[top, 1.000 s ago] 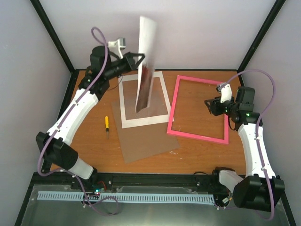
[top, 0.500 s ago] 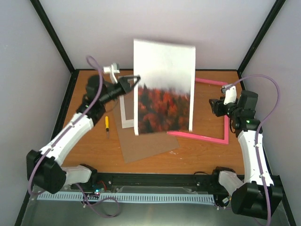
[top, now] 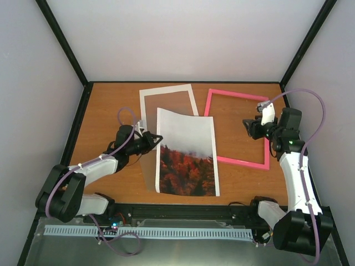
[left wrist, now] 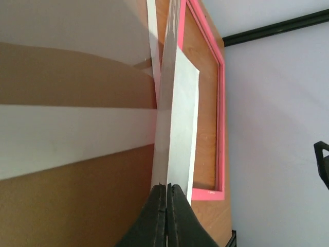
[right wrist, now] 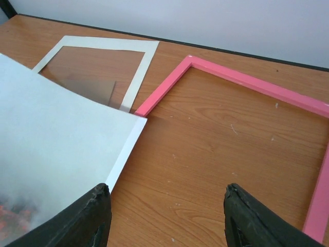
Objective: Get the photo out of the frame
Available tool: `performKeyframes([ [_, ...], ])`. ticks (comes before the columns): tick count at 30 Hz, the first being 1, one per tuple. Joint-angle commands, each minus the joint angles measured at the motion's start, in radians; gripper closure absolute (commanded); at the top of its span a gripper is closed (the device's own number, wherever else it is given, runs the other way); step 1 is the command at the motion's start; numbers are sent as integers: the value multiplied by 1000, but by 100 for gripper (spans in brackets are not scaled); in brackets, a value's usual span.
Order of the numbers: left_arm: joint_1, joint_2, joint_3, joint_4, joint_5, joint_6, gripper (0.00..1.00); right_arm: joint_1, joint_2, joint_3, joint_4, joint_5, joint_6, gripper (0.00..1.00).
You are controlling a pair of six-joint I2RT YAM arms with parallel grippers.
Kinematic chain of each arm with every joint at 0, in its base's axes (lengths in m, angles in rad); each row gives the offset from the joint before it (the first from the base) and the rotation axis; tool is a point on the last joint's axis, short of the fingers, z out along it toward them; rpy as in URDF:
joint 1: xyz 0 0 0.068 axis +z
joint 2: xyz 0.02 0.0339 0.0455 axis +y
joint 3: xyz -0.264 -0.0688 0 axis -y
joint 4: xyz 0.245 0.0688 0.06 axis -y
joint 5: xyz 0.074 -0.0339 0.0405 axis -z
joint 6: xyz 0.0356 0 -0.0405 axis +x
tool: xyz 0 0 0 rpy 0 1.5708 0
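Photo (top: pixel 186 160), upright in mid-air a moment ago, now lowered near-flat at lower centre of tabletop (top: pixel 105 111), out of frame (top: pixel 242 162) beside it; left jaws pinch its left edge, right jaws half-open, empty.

An orange-brown wooden table (top: pixel 105 105) is sitting inside a booth, with plain pale lilac-grey walls (top: pixel 183 39) closing it in at the back and on both sides. Black struts (top: pixel 62 41) are running up the corners, and soft, even light is falling across the wood.
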Motion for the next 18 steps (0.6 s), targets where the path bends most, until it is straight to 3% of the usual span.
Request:
performKeyframes([
  [1,5,-6,11,53,-71,26,99,-6,13,-16,15,-55,-29,42],
  [10,46,95,80,111,-132,70,99,-5,45,-25,1,-109,-47,42],
  [15,119,201,190,5,-31,143,99,-5,74,-17,-18,-111,-60,42],
  [18,127,225,202,-28,-8,181,88,-5,79,-18,-17,-115,-63,42],
])
